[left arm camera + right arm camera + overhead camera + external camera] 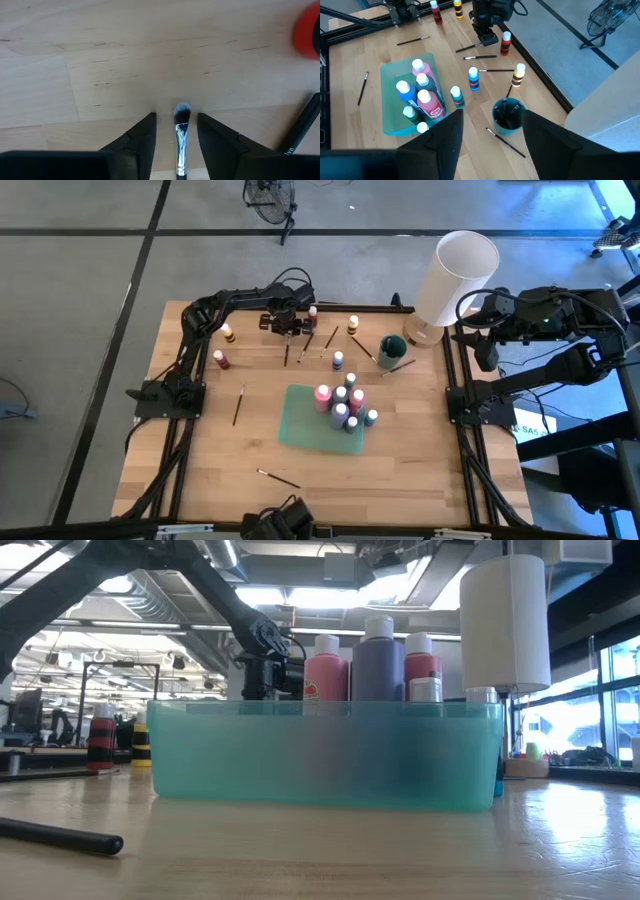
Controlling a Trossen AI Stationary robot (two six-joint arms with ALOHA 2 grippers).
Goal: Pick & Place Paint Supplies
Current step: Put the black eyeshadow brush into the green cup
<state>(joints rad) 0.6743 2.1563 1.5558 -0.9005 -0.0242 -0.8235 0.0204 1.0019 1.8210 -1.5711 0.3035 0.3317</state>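
My left gripper (287, 328) reaches to the table's far side and hangs open, pointing down, just above the wood. A thin brush (181, 142) with a silver ferrule lies flat between its fingers, bristle tip (182, 112) at their ends, with a gap on each side. The same brush (287, 353) shows in the high view. Several paint bottles stand in the teal tray (300, 430). My right gripper (492, 117) waits open off the table's right edge.
Loose bottles stand at the far side: red (312, 313), yellow (353, 324), blue (338, 360), yellow-black (228, 333), red (220, 360). A teal cup (391, 350) holds brushes. Other brushes (238, 405) (278, 478) lie about. A large white cylinder (455, 275) stands at the far right corner.
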